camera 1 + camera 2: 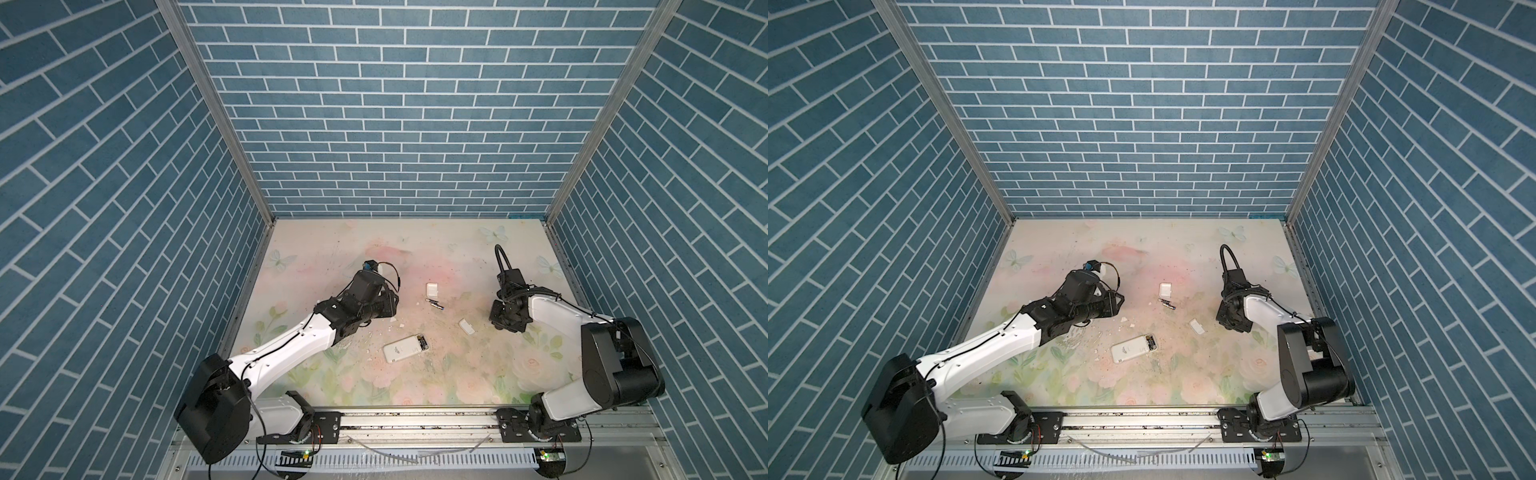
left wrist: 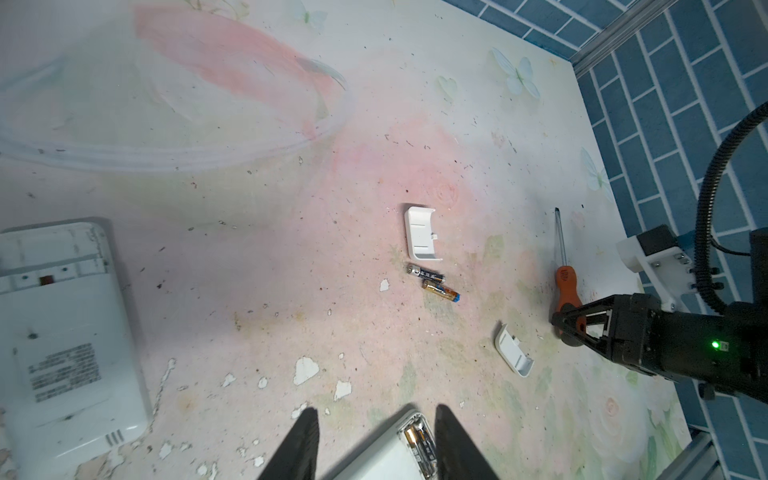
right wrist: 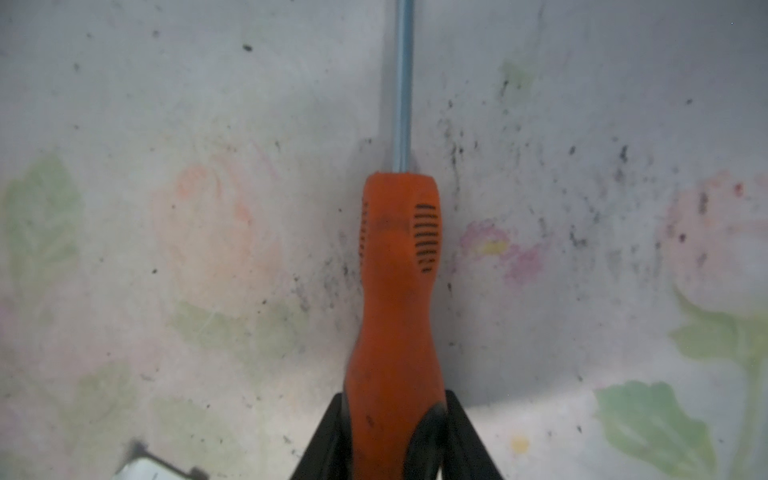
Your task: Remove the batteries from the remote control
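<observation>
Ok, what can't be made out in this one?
Right tool: its contact with the screwdriver is cut off by the right wrist view's edge.
Batteries inside the remote: cut off in the left wrist view, too small in both top views.
Second remote: cut off there too, mostly under the left arm in both top views.

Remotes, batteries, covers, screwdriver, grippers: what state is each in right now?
near remote, compartment open, batteries still inside.
second remote, back up, compartment looks empty.
loose batteries, lying on table.
covers, both off, on table.
screwdriver, flat on table, handle gripped.
left gripper, open, holding nothing.
right gripper, shut on screwdriver.
</observation>
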`<action>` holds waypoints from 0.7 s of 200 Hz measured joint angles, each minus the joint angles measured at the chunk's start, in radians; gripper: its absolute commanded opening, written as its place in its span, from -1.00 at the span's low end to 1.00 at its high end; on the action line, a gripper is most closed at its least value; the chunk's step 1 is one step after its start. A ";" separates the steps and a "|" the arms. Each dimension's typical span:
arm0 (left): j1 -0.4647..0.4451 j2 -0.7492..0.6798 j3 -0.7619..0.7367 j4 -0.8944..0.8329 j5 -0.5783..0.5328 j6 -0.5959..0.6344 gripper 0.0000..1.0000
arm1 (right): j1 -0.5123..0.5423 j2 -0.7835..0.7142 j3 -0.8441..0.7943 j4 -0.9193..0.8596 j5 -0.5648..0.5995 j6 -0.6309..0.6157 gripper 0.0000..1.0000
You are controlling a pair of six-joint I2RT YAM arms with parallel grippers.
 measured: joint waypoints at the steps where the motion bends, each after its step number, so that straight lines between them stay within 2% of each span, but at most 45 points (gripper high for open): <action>1: 0.000 0.005 0.001 0.003 0.003 0.001 -0.06 | 0.002 -0.004 0.002 -0.005 -0.002 -0.002 -1.00; 39: 0.005 0.097 0.055 0.074 0.079 0.017 -0.05 | 0.086 -0.143 0.113 -0.105 -0.055 -0.082 -1.00; 71: 0.007 0.178 0.109 0.195 0.171 0.007 -0.05 | 0.193 -0.233 0.217 -0.115 -0.166 -0.146 -1.00; 98: 0.007 0.220 0.117 0.309 0.229 -0.029 -0.06 | 0.259 -0.263 0.232 -0.116 -0.243 -0.168 -1.00; 140: -0.001 0.269 0.117 0.456 0.280 -0.109 -0.07 | 0.320 -0.265 0.237 -0.128 -0.299 -0.189 -1.00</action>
